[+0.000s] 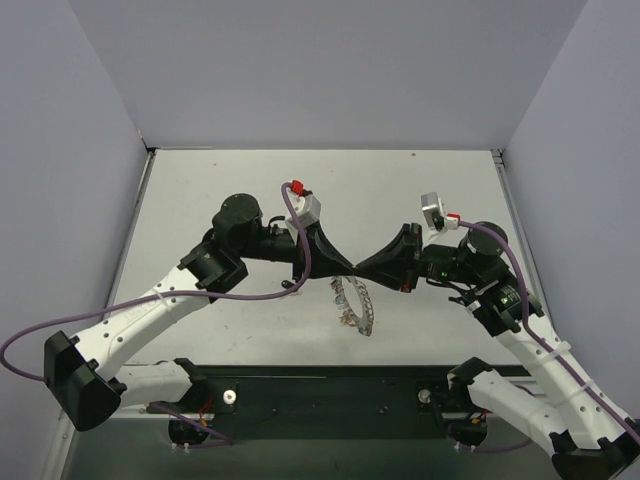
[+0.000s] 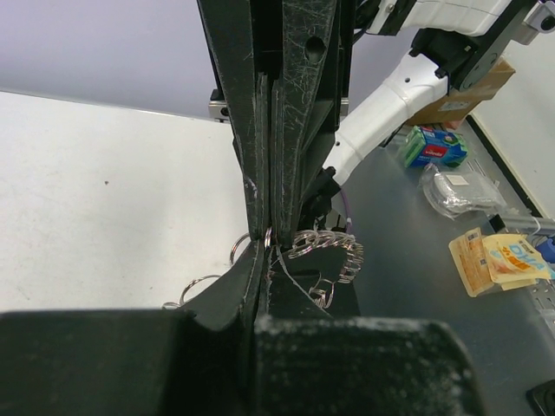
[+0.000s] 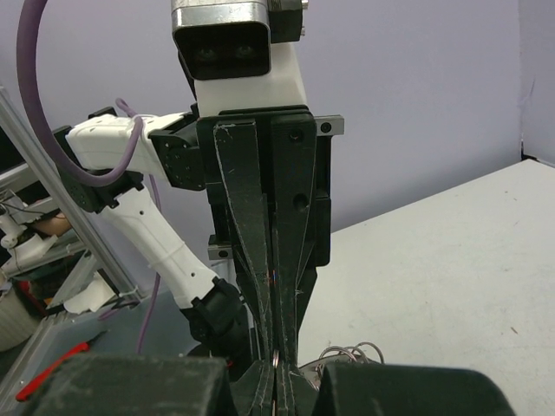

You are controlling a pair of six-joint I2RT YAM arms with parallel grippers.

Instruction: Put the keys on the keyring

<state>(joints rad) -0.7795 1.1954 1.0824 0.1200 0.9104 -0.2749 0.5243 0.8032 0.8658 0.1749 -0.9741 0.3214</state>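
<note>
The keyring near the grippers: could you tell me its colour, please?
Silvery metal; the keyring shows best in the left wrist view.

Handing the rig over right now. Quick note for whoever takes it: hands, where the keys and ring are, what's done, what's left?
Left hand: shut, its tips meeting the right hand's over the middle of the white table.
Right hand: shut. A sliver of silvery metal is pinched where the tips meet; cannot tell whether it is ring or key.
Large silvery chain-rimmed metal keyring: right beside the tips, just nearer the bases. It is lifted.
Small coloured-head keys: none can be made out in any view.
Done: both hands are at the ring.
Left: no key is visibly threaded, so check that first.
</note>
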